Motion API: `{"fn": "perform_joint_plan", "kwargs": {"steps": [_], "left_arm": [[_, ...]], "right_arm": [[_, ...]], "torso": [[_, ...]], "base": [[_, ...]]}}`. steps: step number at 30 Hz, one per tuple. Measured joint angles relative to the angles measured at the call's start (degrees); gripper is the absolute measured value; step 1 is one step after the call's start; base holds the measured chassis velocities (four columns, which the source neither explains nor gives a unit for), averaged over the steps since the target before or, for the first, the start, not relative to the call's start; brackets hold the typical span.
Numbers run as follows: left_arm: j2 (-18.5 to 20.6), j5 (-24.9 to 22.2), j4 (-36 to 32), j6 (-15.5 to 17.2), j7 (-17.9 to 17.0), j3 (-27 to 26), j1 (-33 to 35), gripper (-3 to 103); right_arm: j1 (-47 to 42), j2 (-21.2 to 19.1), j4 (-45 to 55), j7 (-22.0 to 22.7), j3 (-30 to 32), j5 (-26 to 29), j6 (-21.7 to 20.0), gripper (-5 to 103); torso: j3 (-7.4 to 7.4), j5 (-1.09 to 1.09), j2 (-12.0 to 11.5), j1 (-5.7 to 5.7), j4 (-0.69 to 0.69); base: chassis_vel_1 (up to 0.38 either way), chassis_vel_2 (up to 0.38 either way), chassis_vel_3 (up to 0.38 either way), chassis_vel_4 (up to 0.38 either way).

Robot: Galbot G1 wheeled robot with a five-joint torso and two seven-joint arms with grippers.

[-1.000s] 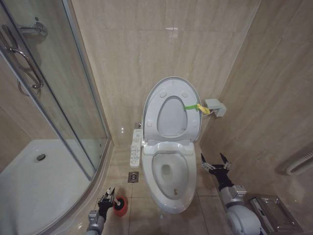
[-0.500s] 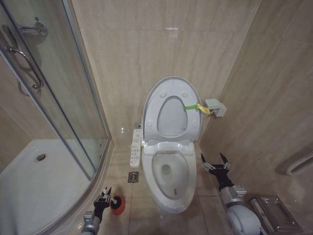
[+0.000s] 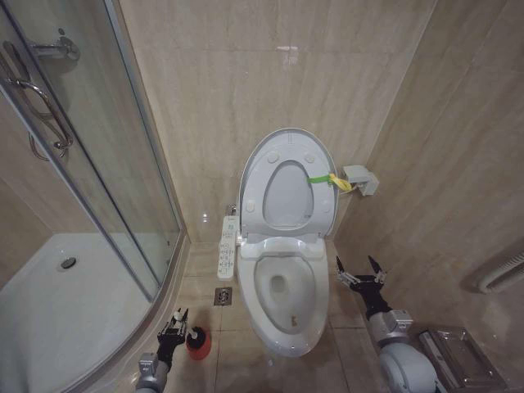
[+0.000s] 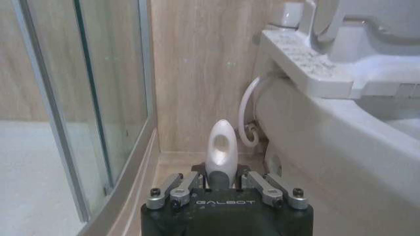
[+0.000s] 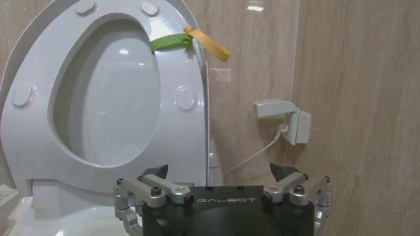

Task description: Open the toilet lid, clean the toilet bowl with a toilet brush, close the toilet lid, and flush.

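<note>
Two beige tiled walls (image 3: 246, 82), floor (image 3: 237, 360)

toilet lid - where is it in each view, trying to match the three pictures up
Head view: the toilet lid stands raised against the back wall, above the toilet bowl.
Left wrist view: just an edge of the lid at the upper corner, above the bowl's side.
Right wrist view: the raised lid is close ahead, beyond the open right gripper.
Shared landmark: the yellow-green strap on the lid's edge, in the head and right wrist views.
</note>
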Motion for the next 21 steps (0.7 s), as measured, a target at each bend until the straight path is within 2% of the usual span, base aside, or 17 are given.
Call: {"fn": "perform_joint_plan", "kwargs": {"steps": [11,21], "left_arm": [[2.39,-1.67,-10.52,2.41,-1.25,-2.63,4.93,26],[5.19,-2.38,-23.88,4.79,-3.34,-4.68,12.63,26]], "right_arm": [[0.00,0.00,0.00,0.00,0.00,0.00,0.00,100],[0.00,0.00,0.00,0.00,0.00,0.00,0.00,100]], "torso": [[0.00,0.00,0.00,0.00,0.00],[0.00,0.00,0.00,0.00,0.00]], "base": [[0.000,0.000,0.000,0.000],[0.000,0.000,0.000,0.000]]}}
